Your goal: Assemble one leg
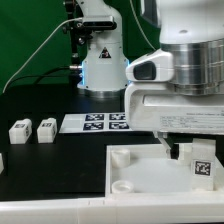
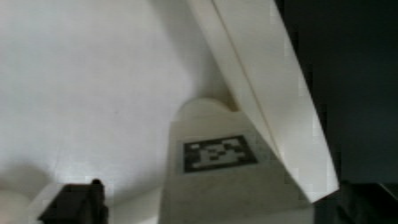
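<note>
A leg, a white blocky peg with a square tag, stands at the near right corner of the large white panel. My gripper is down around it. In the wrist view the leg lies between my fingertips, with a gap showing between the leg and one finger. The other finger sits close against the leg. The gripper looks open. Two more legs lie on the black table at the exterior view's left.
The marker board lies behind the panel. A round corner socket rises at the panel's left far corner. The arm's white base stands at the back. The panel's edge runs beside the leg, with black table beyond it.
</note>
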`<state>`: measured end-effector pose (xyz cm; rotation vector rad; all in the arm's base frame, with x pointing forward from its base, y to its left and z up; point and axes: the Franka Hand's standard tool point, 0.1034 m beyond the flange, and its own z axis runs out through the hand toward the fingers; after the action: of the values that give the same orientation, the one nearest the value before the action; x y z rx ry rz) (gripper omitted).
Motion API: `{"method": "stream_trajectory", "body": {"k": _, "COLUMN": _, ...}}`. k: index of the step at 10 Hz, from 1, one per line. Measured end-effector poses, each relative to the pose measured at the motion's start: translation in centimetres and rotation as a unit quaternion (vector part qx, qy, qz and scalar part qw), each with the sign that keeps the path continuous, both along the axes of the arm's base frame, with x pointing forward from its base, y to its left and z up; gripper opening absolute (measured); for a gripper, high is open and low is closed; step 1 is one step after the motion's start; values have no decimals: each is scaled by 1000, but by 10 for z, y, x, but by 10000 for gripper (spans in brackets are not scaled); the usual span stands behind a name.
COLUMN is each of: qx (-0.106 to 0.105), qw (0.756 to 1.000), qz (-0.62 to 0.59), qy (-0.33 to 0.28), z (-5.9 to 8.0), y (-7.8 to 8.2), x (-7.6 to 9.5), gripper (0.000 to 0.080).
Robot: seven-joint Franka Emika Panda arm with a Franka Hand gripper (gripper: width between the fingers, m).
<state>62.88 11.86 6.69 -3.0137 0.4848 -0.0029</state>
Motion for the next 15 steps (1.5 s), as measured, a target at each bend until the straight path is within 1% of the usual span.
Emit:
{"method": "stream_trajectory", "body": {"k": 1, "qx": 0, "qw": 1000, "qz": -2, "qy": 0, "z": -1, "y": -2, "x": 0, "gripper": 602}}
{"method": "stream_trajectory", "body": {"k": 2, "qx": 0, "qw": 1000, "qz": -2, "qy": 1, "z": -1, "y": -1, "x": 0, "gripper": 602}}
{"method": "stream_trajectory", "body": {"k": 3, "qx": 1, "qw": 1000, "qz": -8, "qy": 1, "z": -1, "y": -1, "x": 0, "gripper": 426}}
{"method": "stream_trajectory", "body": {"k": 4, "qx": 7, "qw": 996, "qz": -83, "qy": 8, "z": -1, "y": 1, "x": 0, "gripper": 426}}
{"method": "stream_trajectory", "body": {"k": 5, "qx": 9, "qw": 991, "qz": -136, "qy": 14, "z": -1, "y": 1, "x": 0, "gripper": 291}}
{"method": "stream_trajectory", "body": {"k": 7, "qx": 11, "qw": 977, "qz": -214, "qy": 20, "z": -1, "y": 2, "x": 0, "gripper": 292}}
{"method": "stream_trajectory", "body": {"k": 9, "qx": 16, "qw": 945, "qz": -325, "qy": 31, "z": 0, "y": 2, "x": 0, "gripper": 292}}
{"method": "stream_trajectory", "body": {"k": 10, "qx": 20, "qw": 919, "qz": -393, "qy": 37, "z": 0, "y": 2, "x": 1, "gripper": 292}}
{"method": "stream_trajectory", "body": {"k": 12, "qx": 32, "qw": 840, "qz": -539, "qy": 50, "z": -1, "y": 2, "x": 3, "gripper": 292}}
{"method": "stream_trajectory", "body": {"k": 13, "qx": 37, "qw": 808, "qz": -586, "qy": 55, "z": -1, "y": 3, "x": 4, "gripper": 292}}
{"method": "stream_trajectory", "body": {"k": 15, "qx": 42, "qw": 753, "qz": -654, "qy": 64, "z": 0, "y": 3, "x": 5, "gripper": 293}}
